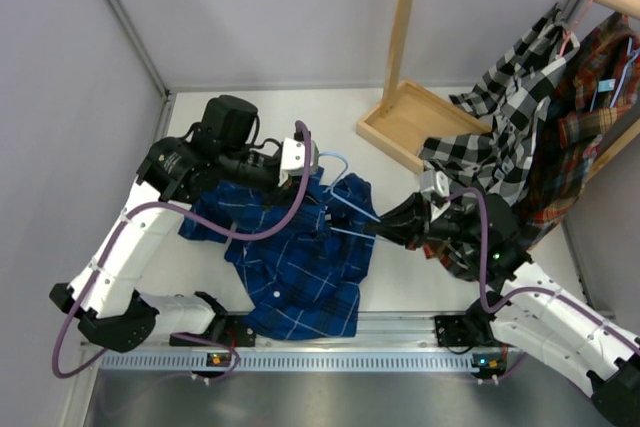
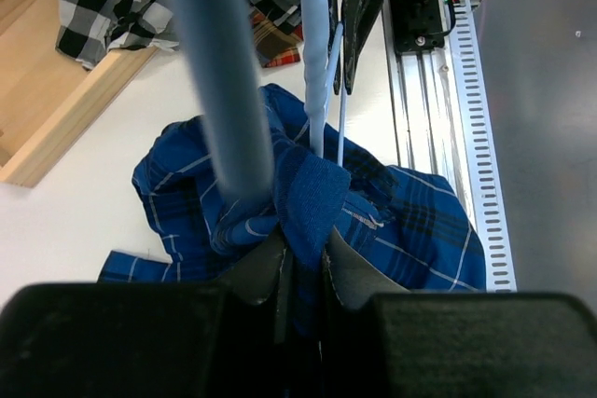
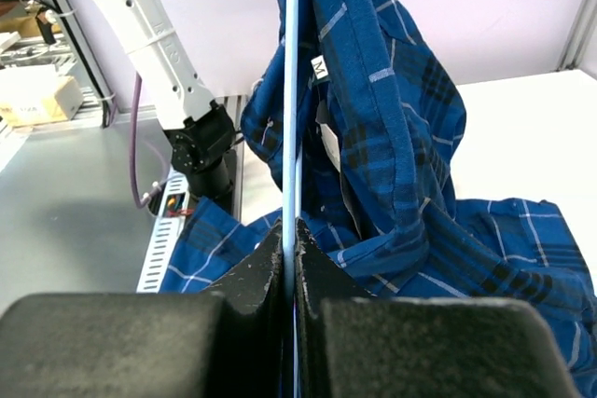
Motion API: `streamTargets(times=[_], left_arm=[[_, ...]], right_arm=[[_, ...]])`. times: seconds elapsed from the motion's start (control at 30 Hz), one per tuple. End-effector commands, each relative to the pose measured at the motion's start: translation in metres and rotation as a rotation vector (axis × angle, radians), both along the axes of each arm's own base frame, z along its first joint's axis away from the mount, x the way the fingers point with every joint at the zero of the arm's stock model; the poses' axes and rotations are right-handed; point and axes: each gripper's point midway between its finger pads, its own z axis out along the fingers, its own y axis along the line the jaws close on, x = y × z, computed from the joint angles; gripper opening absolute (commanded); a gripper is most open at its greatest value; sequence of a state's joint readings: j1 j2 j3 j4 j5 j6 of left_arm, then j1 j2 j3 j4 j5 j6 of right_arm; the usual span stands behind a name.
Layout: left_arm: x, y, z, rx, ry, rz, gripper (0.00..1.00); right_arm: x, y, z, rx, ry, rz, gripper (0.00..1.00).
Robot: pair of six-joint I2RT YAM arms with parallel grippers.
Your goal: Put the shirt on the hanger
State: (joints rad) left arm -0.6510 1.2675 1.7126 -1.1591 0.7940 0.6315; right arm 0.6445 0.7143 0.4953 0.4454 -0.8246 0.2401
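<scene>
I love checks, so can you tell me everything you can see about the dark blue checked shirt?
The dark blue plaid button-up shirt is soft cloth with thin white and light-blue lines and a small label marked M. It lies crumpled on the white table, with one part held up. The left end effector pinches a fold of it, and the thin light-blue wire hanger, gripped by the right end effector, runs alongside the raised part.

White table point(image 1: 290, 112). The blue plaid shirt point(image 1: 300, 272) lies crumpled on it from centre toward 7 o'clock, with its upper part lifted off. A wooden base point(image 1: 400, 122) sits at 1 o'clock. A slotted metal rail point(image 1: 350, 357) runs along the 6 o'clock edge.
</scene>
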Motion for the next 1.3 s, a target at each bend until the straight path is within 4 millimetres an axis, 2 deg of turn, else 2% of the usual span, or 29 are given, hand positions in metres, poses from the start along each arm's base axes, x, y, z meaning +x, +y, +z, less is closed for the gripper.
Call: streamTargets(times=[0.0, 0.03, 0.07, 0.1, 0.13, 0.17, 0.2, 0.27, 0.3, 0.33, 0.4, 0.47, 0.53, 0.57, 0.6, 0.63, 0.7, 0.73, 0.77, 0.83, 0.87, 0.93, 1.1, 1.27], left_arm=[[-0.003, -0.004, 0.007, -0.038, -0.025, -0.035, 0.0], [0.001, -0.004, 0.009, -0.041, -0.033, -0.012, 0.0], [0.014, -0.001, 0.005, -0.017, -0.05, 0.061, 0.0], [0.019, 0.001, 0.009, -0.028, -0.039, 0.135, 0.0], [0.033, -0.001, 0.018, -0.062, -0.089, 0.191, 0.0], [0.042, 0.002, 0.02, -0.07, -0.098, 0.254, 0.0], [0.052, 0.01, 0.017, -0.064, -0.097, 0.358, 0.0], [0.069, 0.014, 0.027, -0.116, -0.129, 0.469, 0.0], [0.078, 0.022, 0.021, -0.125, -0.119, 0.568, 0.0], [0.086, 0.023, 0.03, -0.172, -0.14, 0.616, 0.0], [0.096, 0.031, 0.023, -0.2, -0.109, 0.728, 0.0], [0.096, 0.034, 0.027, -0.234, -0.104, 0.76, 0.0], [0.098, 0.037, 0.025, -0.257, -0.067, 0.813, 0.0], [0.098, 0.037, 0.028, -0.277, -0.06, 0.821, 0.0], [0.097, 0.036, 0.026, -0.286, -0.04, 0.827, 0.0], [0.094, 0.034, 0.023, -0.287, -0.018, 0.811, 0.0], [0.091, 0.03, 0.022, -0.303, -0.004, 0.793, 0.0], [0.089, 0.029, 0.022, -0.315, 0.01, 0.791, 0.0], [0.09, 0.028, 0.014, -0.315, 0.031, 0.798, 0.0], [0.09, 0.028, 0.015, -0.341, 0.029, 0.803, 0.0], [0.09, 0.028, 0.01, -0.336, 0.036, 0.807, 0.0], [0.09, 0.027, 0.009, -0.345, 0.04, 0.807, 0.0], [0.092, 0.028, 0.002, -0.333, 0.042, 0.815, 0.0], [0.089, 0.03, 0.006, -0.355, 0.033, 0.818, 0.0]], right_arm=[[0.002, -0.004, 0.043, 0.081, -0.143, -0.028, 0.04], [0.005, -0.005, 0.041, 0.072, -0.117, -0.051, 0.21], [0.017, -0.008, 0.04, 0.075, -0.085, -0.125, 0.66], [0.023, -0.011, 0.037, 0.065, -0.057, -0.169, 0.76], [0.028, -0.017, 0.036, 0.067, -0.031, -0.229, 0.88], [0.045, -0.027, 0.024, 0.053, 0.043, -0.354, 0.99], [0.05, -0.034, 0.02, 0.059, 0.075, -0.407, 0.99], [0.055, -0.051, 0.013, 0.128, 0.171, -0.51, 0.99], [0.049, -0.055, 0.009, 0.176, 0.221, -0.503, 0.99], [0.046, -0.056, 0.009, 0.201, 0.23, -0.498, 0.99], [0.042, -0.059, 0.011, 0.252, 0.293, -0.489, 0.99], [0.041, -0.058, 0.007, 0.257, 0.335, -0.478, 0.97], [0.046, -0.05, 0.001, 0.263, 0.433, -0.463, 0.9], [0.048, -0.045, -0.003, 0.259, 0.472, -0.453, 0.84], [0.055, -0.036, -0.012, 0.237, 0.543, -0.445, 0.82], [0.057, -0.032, -0.009, 0.244, 0.546, -0.429, 0.81], [0.064, -0.022, -0.011, 0.228, 0.587, -0.423, 0.78], [0.07, -0.011, -0.017, 0.197, 0.608, -0.413, 0.77], [0.073, -0.005, -0.015, 0.198, 0.605, -0.404, 0.73], [0.077, 0.012, -0.021, 0.161, 0.63, -0.37, 0.65], [0.078, 0.017, -0.018, 0.17, 0.616, -0.355, 0.62], [0.082, 0.029, -0.026, 0.144, 0.61, -0.348, 0.58], [0.089, 0.042, -0.037, 0.131, 0.621, -0.342, 0.53], [0.093, 0.055, -0.055, 0.081, 0.619, -0.359, 0.47]])
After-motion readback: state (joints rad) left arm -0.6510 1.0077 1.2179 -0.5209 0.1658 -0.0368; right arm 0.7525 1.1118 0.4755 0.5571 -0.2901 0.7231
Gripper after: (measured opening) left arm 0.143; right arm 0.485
